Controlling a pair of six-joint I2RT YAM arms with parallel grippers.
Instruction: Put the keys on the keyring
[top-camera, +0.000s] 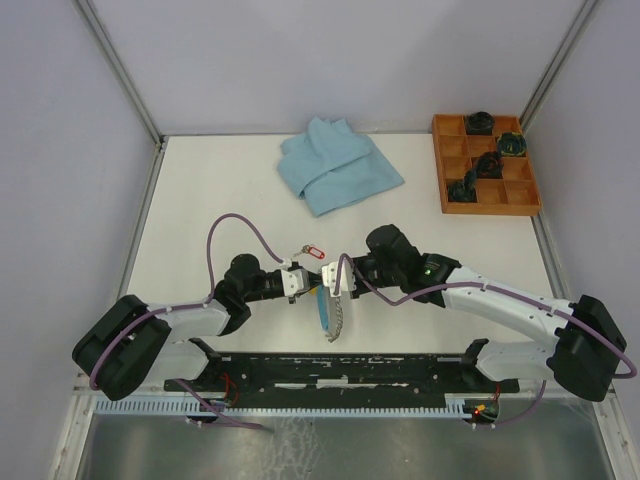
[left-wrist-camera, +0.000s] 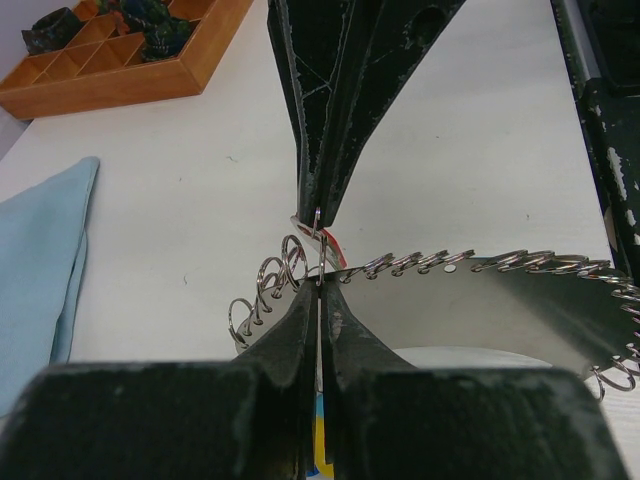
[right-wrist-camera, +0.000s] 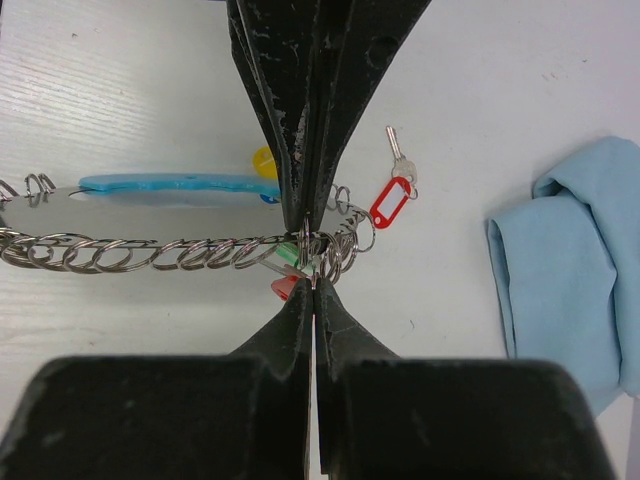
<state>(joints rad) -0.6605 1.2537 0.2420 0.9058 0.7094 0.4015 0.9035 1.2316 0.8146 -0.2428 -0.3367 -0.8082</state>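
The keyring, a grey coil-textured loop with a light-blue segment, hangs between both grippers near the table's front middle. My left gripper is shut on a thin wire ring at the coil's end. My right gripper faces it tip to tip, shut on the same end of the coil. A key with a red tag lies on the table just beyond the tips. A green tag and another red tag sit by the pinched ring; their keys are mostly hidden.
A folded light-blue cloth lies at the back centre. A wooden compartment tray holding dark objects stands at the back right. A black rail runs along the near edge by the arm bases.
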